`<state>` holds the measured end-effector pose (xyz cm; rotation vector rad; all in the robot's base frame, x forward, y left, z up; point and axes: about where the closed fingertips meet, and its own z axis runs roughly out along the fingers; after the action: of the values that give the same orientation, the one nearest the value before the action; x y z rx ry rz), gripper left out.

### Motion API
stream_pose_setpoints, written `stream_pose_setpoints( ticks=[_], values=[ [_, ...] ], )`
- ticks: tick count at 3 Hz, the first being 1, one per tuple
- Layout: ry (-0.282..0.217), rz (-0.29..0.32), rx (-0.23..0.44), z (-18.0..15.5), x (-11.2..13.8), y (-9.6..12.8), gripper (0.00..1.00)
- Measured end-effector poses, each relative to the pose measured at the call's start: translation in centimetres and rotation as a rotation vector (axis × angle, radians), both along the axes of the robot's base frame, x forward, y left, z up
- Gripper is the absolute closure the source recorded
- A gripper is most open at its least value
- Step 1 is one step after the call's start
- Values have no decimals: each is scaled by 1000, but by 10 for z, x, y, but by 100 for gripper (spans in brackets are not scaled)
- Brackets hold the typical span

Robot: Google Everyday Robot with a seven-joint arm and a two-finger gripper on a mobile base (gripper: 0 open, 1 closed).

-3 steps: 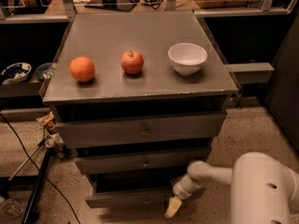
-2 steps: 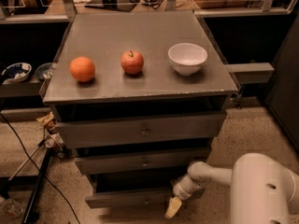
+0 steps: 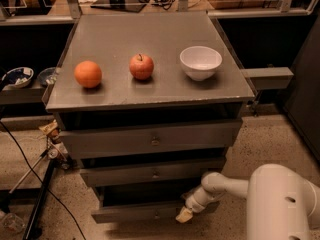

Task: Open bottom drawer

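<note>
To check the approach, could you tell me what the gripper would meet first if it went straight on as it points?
Probably the bottom drawer front, right of its knob; the gripper angles down-left at it. Depth is unclear, so it may already touch.

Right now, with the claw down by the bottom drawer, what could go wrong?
1. The claw sits at the bottom drawer front, right of its knob; a pull from there may slip off.
2. A jerk could shake the cabinet, and the orange and apple on top might roll.
3. The arm passes just under the middle drawer and could catch it.
</note>
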<state>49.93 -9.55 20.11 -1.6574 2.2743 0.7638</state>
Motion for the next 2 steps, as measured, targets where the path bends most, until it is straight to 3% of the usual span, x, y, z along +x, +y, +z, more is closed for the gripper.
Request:
stream_pose_setpoints(
  ticks=[2],
  values=[
    [0, 0, 0, 0, 0, 0, 100]
  ],
)
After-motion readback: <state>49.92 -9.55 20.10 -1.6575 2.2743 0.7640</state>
